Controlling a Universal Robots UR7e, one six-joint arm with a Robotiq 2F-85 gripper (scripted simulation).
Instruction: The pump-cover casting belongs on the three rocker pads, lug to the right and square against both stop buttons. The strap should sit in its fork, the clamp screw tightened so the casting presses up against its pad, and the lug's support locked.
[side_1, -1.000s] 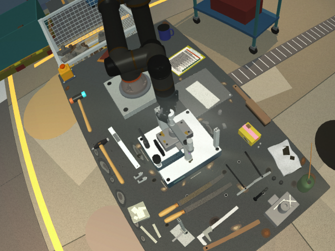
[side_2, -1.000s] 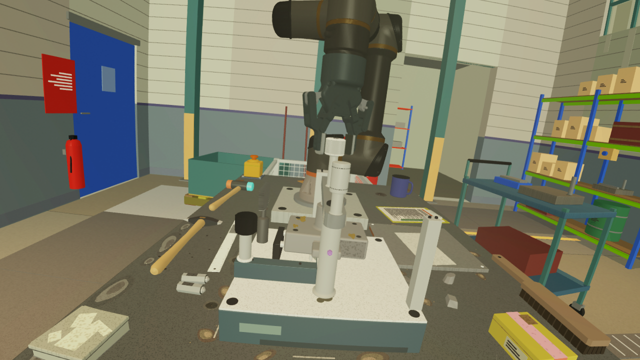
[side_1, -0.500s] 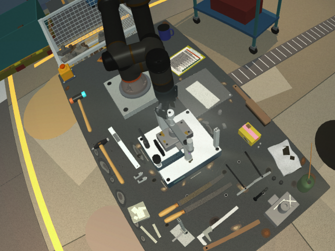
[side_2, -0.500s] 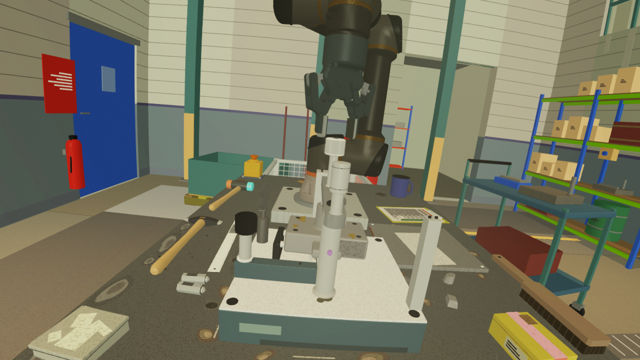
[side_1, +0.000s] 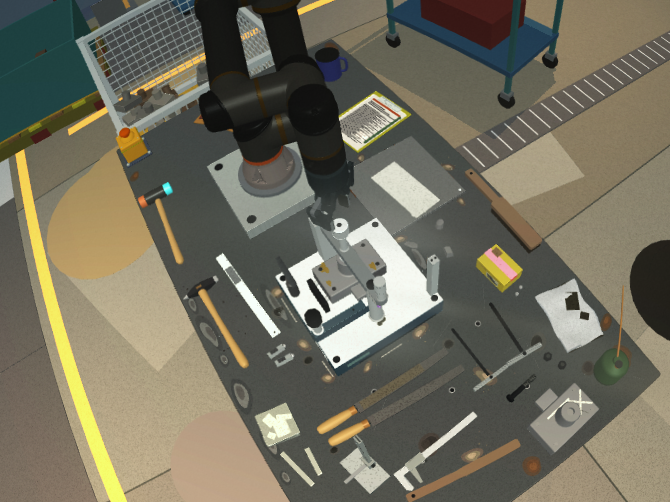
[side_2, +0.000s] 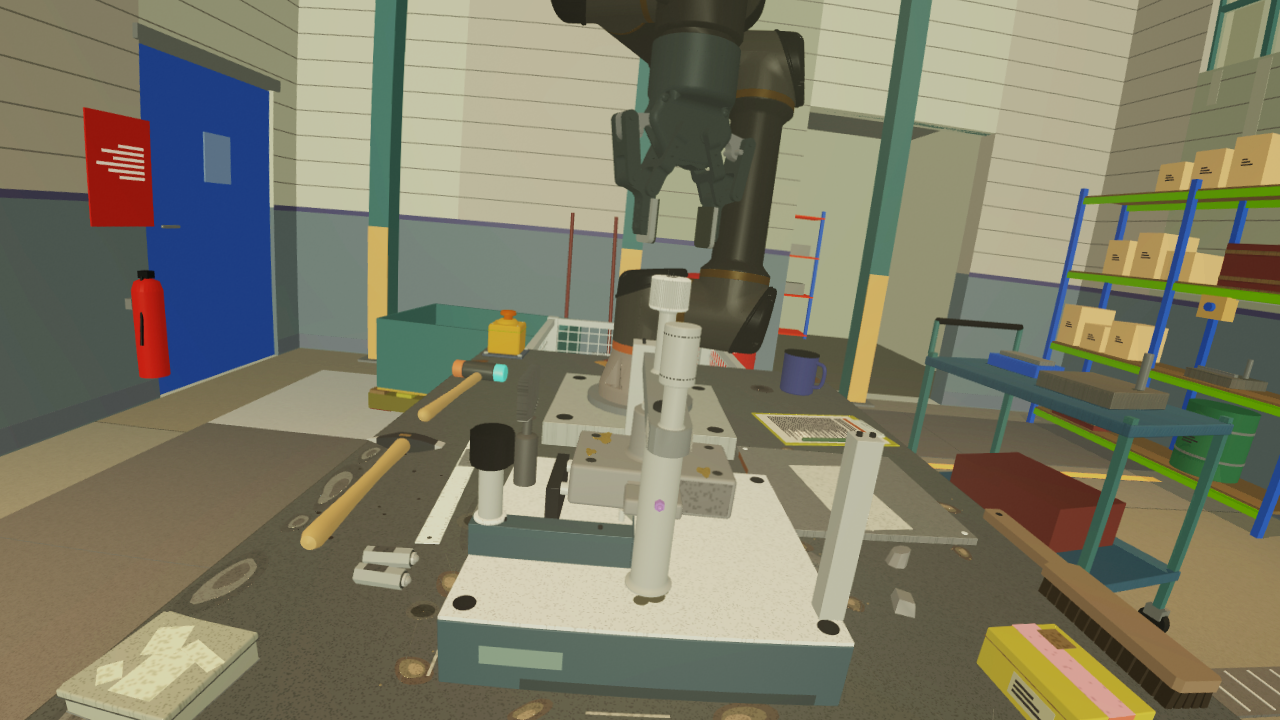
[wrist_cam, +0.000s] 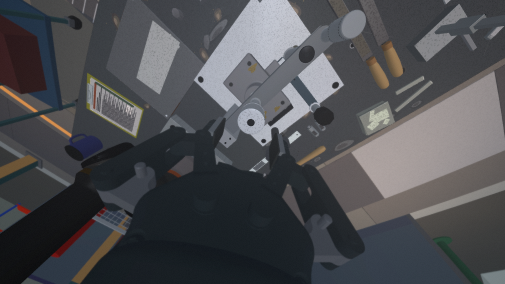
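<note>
My gripper (side_2: 673, 231) is open and holds nothing. It hangs above the far end of the fixture, over a knurled knob (side_2: 670, 293) (wrist_cam: 250, 122). The grey pump-cover casting (side_1: 349, 268) (side_2: 627, 479) sits on the white fixture plate (side_1: 367, 303). A grey strap (side_1: 354, 257) (wrist_cam: 279, 81) lies across the casting from the far post to a near post. A black knob (side_2: 491, 445) stands on a short post at the plate's left.
The robot base (side_1: 267, 167) stands behind the fixture, with a blue mug (side_1: 330, 62) and a checklist (side_1: 373, 119) beyond. A tall grey post (side_2: 846, 528) rises at the plate's right corner. Hammers (side_1: 216, 319), files (side_1: 389, 400) and a yellow box (side_1: 497, 266) lie around.
</note>
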